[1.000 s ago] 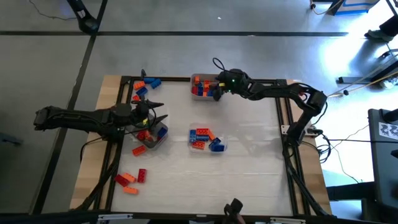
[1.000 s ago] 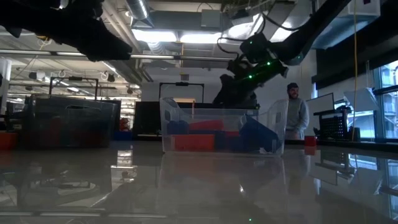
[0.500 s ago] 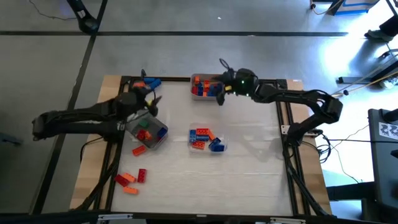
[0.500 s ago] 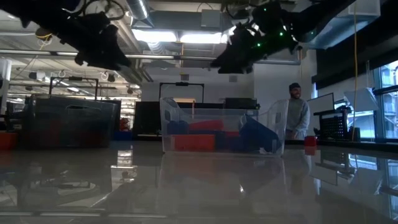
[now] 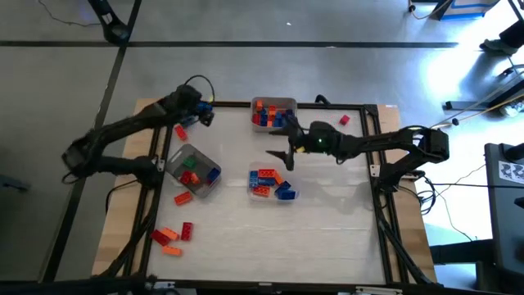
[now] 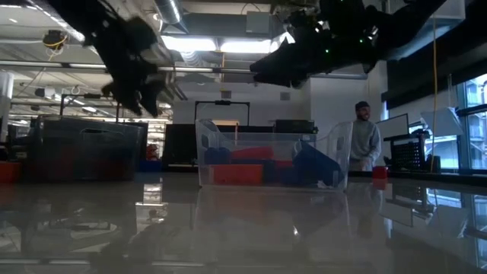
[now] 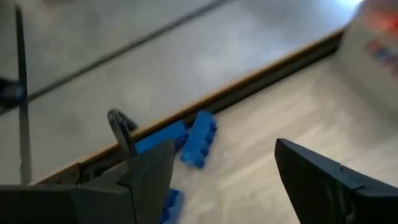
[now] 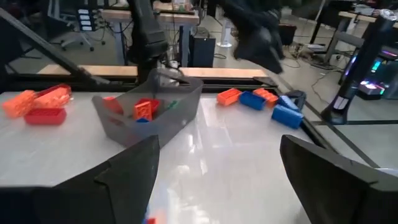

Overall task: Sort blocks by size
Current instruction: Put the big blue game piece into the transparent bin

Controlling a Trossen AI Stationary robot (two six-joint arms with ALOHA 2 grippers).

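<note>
Right gripper [image 5: 284, 141] open, empty, arm outstretched, between two block trays; left gripper [image 5: 206, 112] open above blue bricks [image 7: 186, 140].

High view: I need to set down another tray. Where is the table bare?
Bare: the near half of the table, right of the loose bricks, below the middle tray. Crowded: the far-left corner, with scattered bricks and the left pincer.
</note>
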